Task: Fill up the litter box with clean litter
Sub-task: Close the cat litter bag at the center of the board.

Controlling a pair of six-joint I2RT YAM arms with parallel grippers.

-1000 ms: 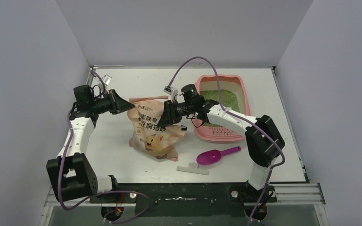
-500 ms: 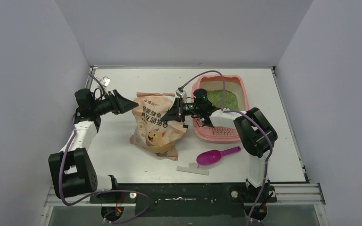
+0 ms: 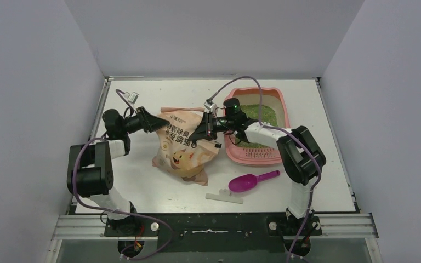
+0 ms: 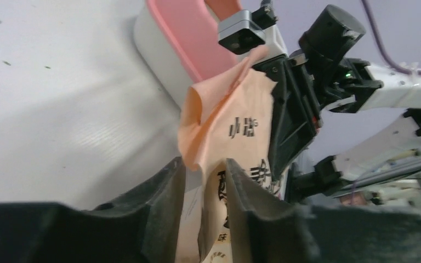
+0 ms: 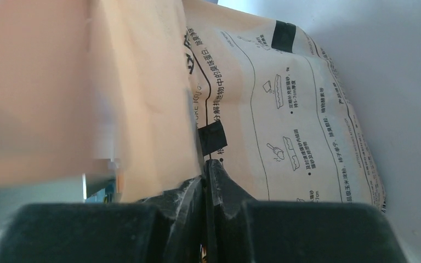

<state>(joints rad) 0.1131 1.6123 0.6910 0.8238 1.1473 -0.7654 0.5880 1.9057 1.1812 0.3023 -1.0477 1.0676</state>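
The pink litter box [image 3: 283, 118] sits at the right back of the table with green litter [image 3: 262, 115] in its far half. A peach litter bag [image 3: 183, 148] stands just left of it. My left gripper [image 3: 157, 121] is closing on the bag's upper left corner; in the left wrist view [image 4: 204, 171] the bag's folded edge [image 4: 219, 115] sits between the fingers. My right gripper [image 3: 201, 134] is shut on the bag's right edge; the right wrist view [image 5: 204, 171] shows the jaws pinched tight on the printed bag [image 5: 285, 109]. The box's rim [image 4: 183, 33] shows behind the bag.
A magenta scoop [image 3: 250, 181] lies in front of the litter box. A white strip [image 3: 225, 196] lies near the table's front edge. The thin peach strip [image 3: 182, 108] at the back of the bag is its folded top edge. Grey walls close in the table on three sides.
Both grippers have moved right with the bag, which now stands closer to the litter box and more upright. The left arm has stretched out low; the right arm has folded back.
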